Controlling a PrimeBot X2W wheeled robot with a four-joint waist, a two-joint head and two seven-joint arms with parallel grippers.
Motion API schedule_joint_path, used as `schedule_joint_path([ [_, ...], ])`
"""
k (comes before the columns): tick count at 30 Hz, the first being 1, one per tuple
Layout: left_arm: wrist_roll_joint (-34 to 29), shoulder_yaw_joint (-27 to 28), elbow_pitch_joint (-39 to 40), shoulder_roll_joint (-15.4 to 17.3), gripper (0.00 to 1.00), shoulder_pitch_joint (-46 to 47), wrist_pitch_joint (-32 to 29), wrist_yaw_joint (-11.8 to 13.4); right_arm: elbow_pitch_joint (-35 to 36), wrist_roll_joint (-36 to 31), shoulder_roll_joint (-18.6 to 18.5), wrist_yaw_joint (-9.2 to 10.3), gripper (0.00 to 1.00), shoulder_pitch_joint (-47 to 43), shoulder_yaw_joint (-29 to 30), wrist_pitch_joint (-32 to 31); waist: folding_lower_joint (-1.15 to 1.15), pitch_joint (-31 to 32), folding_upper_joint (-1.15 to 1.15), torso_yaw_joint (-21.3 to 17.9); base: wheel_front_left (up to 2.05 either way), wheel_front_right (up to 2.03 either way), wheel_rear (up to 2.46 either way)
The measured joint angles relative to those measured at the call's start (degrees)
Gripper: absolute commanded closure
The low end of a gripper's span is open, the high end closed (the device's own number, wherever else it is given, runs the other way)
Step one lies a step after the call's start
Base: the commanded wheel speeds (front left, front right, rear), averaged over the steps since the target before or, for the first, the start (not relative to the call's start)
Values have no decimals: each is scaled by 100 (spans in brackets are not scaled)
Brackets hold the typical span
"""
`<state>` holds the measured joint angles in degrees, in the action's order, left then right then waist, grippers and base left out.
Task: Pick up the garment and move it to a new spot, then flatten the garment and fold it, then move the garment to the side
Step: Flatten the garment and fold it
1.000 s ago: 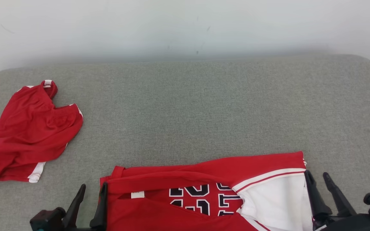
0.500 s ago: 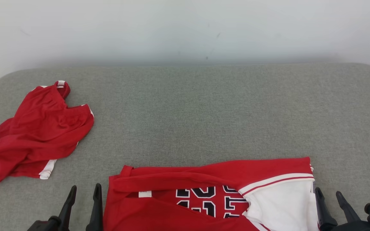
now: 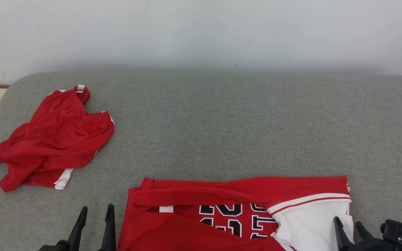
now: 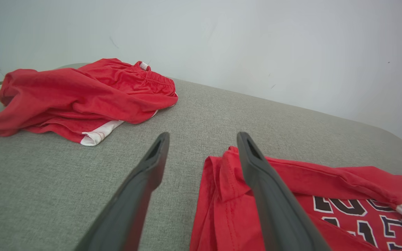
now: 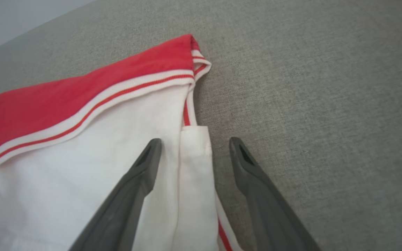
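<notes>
Left hand (image 3: 97,207) and right hand (image 3: 347,221) both spread wide, empty, each astride one side edge of the jersey (image 3: 222,191).

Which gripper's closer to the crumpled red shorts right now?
Left. The left gripper is at the left edge of the jersey, with bare cushion between it and the red shorts. The right gripper is beyond the jersey's whole width, at its white edge.
</notes>
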<state>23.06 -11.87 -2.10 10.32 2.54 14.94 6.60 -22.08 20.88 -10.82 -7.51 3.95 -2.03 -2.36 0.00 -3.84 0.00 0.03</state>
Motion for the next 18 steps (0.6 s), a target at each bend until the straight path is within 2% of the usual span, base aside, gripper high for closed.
schedule_joint_path([
  [8,-73,56,-104,-123,0,-19,0,-103,-630,120,-27,1,0,286,-201,-22,0,42,0,85,0,0,0],
  [9,-85,62,-122,-134,0,-20,0,-111,-673,136,-40,3,26,304,-236,-9,0,52,0,92,0,0,0],
  [10,-88,70,-141,-144,0,-21,0,-143,-705,140,-53,3,78,324,-276,21,0,62,0,100,0,0,0],
  [11,-92,85,-158,-152,0,-25,0,-146,-739,159,-60,3,100,348,-314,53,0,76,0,105,0,0,0],
  [18,-138,179,-282,-186,0,-160,0,-192,-939,219,-200,-1,100,410,-420,236,0,239,0,79,0,0,0],
])
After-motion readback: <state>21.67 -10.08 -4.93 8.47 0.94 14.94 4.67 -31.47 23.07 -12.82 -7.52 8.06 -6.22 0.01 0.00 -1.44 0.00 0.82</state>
